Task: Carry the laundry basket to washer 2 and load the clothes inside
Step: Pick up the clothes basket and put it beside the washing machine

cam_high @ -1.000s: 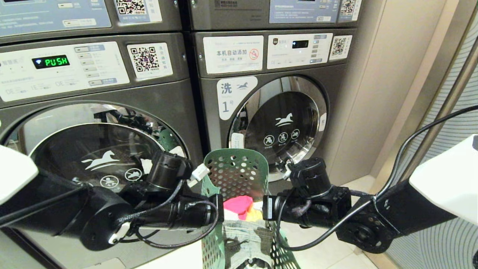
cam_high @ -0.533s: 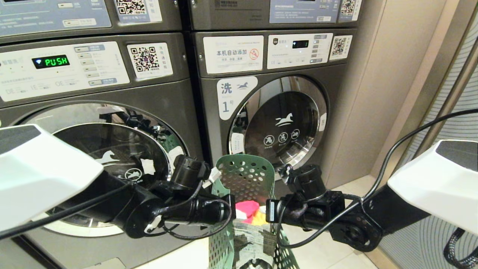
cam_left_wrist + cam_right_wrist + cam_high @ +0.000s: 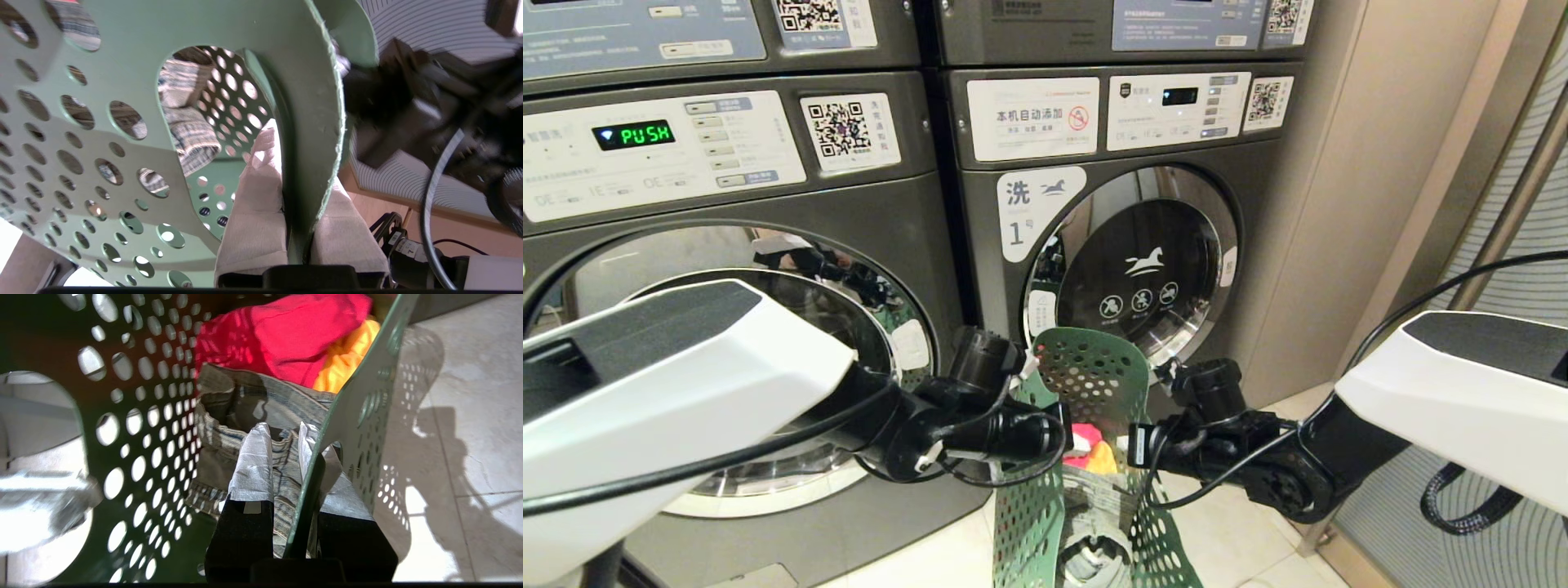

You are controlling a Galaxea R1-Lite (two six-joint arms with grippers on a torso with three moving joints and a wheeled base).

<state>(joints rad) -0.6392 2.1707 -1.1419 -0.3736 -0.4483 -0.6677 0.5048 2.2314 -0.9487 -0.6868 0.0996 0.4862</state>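
You've got two front-load washers in the head view. The left washer (image 3: 727, 327) is cut off at the frame edge and half hidden by your left arm, its number label not visible; its display reads PUSH. The washer labelled 1 (image 3: 1127, 245) is to the right, door shut. Above them, two more panels, cropped.

One laundry basket (image 3: 1094, 384), green, perforated, sits low between your two arms, in front of the gap between the machines; its bottom runs out of frame.

Left tool (image 3: 292, 228): jaws nearly closed, pinching the basket's rim by the oval handle cut-out, one padded finger (image 3: 255, 212) inside, one outside.

The clothes (image 3: 286, 339): three pieces countable, one red, one orange-yellow, one faded denim, heaped inside the basket. Anything underneath is hidden.

Right tool (image 3: 300, 465): also clamped narrow on the opposite basket wall, one wrapped finger (image 3: 253, 465) inside over the denim, the other outside above the tiled floor (image 3: 470, 416).
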